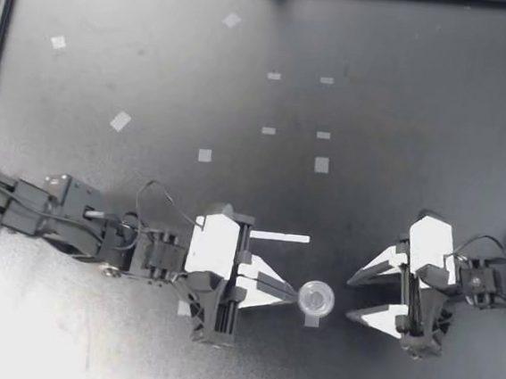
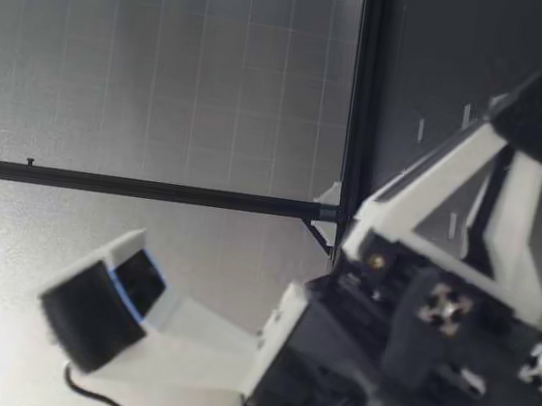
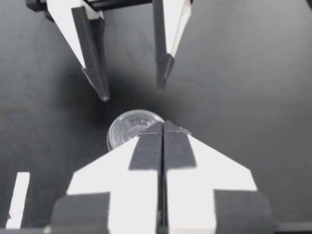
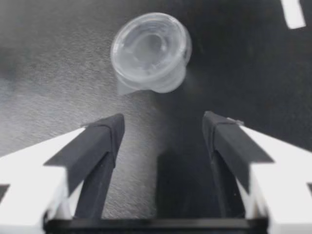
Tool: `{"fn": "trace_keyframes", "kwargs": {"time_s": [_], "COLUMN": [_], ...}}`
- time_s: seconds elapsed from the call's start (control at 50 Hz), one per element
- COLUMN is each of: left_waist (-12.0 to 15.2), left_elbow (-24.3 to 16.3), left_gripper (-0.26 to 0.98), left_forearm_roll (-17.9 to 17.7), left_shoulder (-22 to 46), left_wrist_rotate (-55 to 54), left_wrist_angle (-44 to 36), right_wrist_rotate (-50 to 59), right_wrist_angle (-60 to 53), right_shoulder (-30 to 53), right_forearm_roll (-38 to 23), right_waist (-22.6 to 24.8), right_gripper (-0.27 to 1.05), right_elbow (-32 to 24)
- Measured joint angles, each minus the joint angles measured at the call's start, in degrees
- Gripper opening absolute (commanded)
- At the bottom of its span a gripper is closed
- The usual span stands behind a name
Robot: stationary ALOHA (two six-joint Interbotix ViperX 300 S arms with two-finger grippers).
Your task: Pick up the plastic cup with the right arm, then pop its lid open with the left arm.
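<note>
Your left pincer (image 1: 294, 292) was clenched on nothing, its two fingers pressed flat together; the joined tips sat right at the rim of the clear cup (image 1: 316, 297), and from above they looked to be touching it, though you could not be sure of contact. The cup stood on the dark desk (image 1: 403, 123), near its front edge, between your two pincers; a scrap of pale tape showed from under its near side.

Your right pincer (image 1: 352, 298) was released, fingers spread wide and pointing at the cup from the other side; it stood near the cup but apart from it.

In the left wrist view the shut fingers (image 3: 146, 146) covered part of the cup (image 3: 129, 127), which lay just ahead of them; beyond it the right pincer (image 3: 131, 87) faced you with its fingers parted.

In the right wrist view the cup (image 4: 151, 48) sat ahead of the open fingers (image 4: 105, 134), outside the gap and a little toward one finger's side; its mouth faced up.

A white strip (image 1: 280, 237) lay on the desk just beside the left pincer; several small tape squares (image 1: 322, 165) were scattered farther back, well apart from both arms.
</note>
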Motion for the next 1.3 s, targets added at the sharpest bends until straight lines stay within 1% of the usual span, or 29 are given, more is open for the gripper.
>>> {"fn": "trace_keyframes", "kwargs": {"time_s": [0.3, 0.64, 0.94, 1.3], "left_waist": [0.09, 1.14, 1.23, 1.23], "left_elbow": [-1.58, -2.2, -3.25, -3.96], "left_gripper": [-0.13, -0.13, -0.13, -0.13], "left_forearm_roll": [0.0, -0.09, -0.09, -0.09], "left_shoulder": [2.37, 4.04, 5.36, 7.29], "left_wrist_rotate": [-0.18, -0.18, 0.0, 0.09], "left_wrist_angle": [-0.09, -0.18, -0.09, -0.79], "right_wrist_rotate": [-0.09, -0.09, -0.09, -0.09], "right_wrist_angle": [-2.72, -4.31, -4.75, -4.83], "right_shoulder": [2.81, 5.27, 7.65, 8.17], "right_forearm_roll": [0.18, 0.18, -0.26, -0.26], "right_waist": [0.0, 0.0, 0.0, 0.0], "right_gripper": [0.66, 0.66, 0.66, 0.66], "right_elbow": [-0.79, -2.29, -4.92, -5.63]}}
